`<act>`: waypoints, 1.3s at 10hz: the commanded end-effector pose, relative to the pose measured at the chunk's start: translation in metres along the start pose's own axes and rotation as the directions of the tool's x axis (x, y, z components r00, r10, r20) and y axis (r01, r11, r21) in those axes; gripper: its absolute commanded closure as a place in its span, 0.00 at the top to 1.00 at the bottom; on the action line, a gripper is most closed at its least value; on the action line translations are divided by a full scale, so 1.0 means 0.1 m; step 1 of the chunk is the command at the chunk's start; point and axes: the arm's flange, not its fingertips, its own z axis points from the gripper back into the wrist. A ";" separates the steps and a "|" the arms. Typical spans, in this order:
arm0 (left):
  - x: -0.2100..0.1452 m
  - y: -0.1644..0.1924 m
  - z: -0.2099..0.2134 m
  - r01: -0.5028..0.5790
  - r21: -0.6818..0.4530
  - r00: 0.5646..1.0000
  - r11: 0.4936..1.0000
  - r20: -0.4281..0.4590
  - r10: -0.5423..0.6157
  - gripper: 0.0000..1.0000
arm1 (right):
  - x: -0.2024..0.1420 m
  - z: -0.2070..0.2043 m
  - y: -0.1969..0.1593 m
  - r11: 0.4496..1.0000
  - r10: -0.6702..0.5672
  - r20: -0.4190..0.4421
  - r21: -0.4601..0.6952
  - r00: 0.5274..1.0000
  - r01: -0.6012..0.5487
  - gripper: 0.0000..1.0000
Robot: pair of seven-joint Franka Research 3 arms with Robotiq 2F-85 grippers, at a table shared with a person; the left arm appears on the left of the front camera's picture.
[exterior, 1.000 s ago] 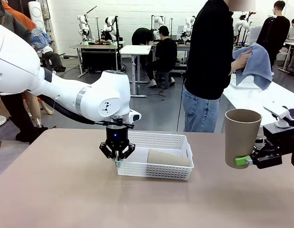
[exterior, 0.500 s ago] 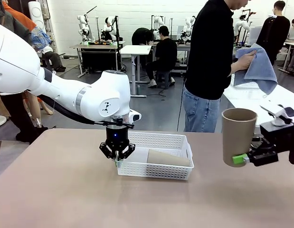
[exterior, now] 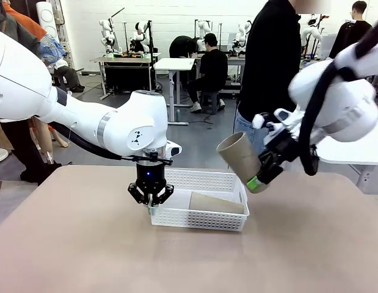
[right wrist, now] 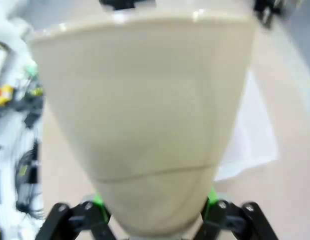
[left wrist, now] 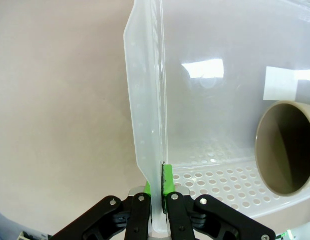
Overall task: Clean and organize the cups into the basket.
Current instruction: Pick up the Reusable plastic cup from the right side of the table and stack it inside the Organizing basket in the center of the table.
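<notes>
Now left end effector (exterior: 151, 207) clamps basket (exterior: 201, 218) wall, right end effector (exterior: 257, 181) grips tilted cup (exterior: 237, 155).

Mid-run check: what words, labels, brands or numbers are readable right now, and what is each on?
None readable.
Cup in the air, cup lying in the basket, basket: plain, no print.
Left arm's joint: small dark emblem, no letters.
Pale rectangle inside the basket: blank, perhaps a reflection.
</notes>
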 end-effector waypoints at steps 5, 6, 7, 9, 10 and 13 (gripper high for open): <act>0.00 0.02 0.00 0.007 0.001 1.000 1.000 0.001 -0.007 0.00 | 0.39 -0.22 -0.17 0.996 0.036 -0.548 -0.052 0.836 -0.077 0.78; 0.00 0.02 0.00 0.007 0.001 1.000 1.000 0.001 -0.007 0.00 | 0.42 -0.23 -0.17 0.995 0.034 -0.563 -0.061 0.825 -0.083 0.78; 0.00 0.02 0.00 0.007 0.001 1.000 1.000 0.001 -0.007 0.00 | 0.47 -0.24 -0.17 0.993 0.030 -0.580 -0.072 0.814 -0.088 0.78; 0.00 0.02 0.00 0.007 0.001 1.000 1.000 0.001 -0.007 0.00 | 0.63 -0.28 -0.20 0.989 0.070 -0.616 -0.058 0.784 -0.133 0.78; 0.00 0.02 0.00 0.007 0.001 1.000 1.000 0.001 -0.007 0.00 | 0.72 -0.33 -0.23 0.984 0.107 -0.622 -0.043 0.775 -0.170 0.78; 0.00 0.02 0.00 0.007 0.001 1.000 1.000 0.001 -0.007 0.00 | 1.01 -0.61 -0.26 0.970 0.172 -0.639 -0.021 0.750 -0.241 0.78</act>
